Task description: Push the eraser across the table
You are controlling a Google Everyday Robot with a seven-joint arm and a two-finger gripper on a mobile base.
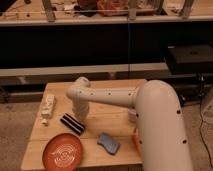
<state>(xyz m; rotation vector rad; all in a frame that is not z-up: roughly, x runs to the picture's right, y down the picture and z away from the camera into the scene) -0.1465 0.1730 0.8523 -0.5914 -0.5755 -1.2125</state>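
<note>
1. The eraser [72, 124] lies on the front left part of the desk [107, 107], slanting from upper left to lower right, just above the orange plate [63, 151] and to the right of the white power strip [48, 108].
2. The gripper [80, 119] is down at the desk surface at the end of the white arm [115, 97], right beside the eraser's upper right side; whether it touches the block, I cannot tell.
3. Whether the jaws are parted or closed, I cannot tell.
4. Judging by this layout, the approach looks done: the gripper sits next to the eraser, ready to shove it.
5. The push itself appears mostly left to do, since the eraser is near the left front with open wood beyond it.
6. A blue-grey sponge [108, 142] lies to the right, near the front edge, apart from the eraser.
</note>
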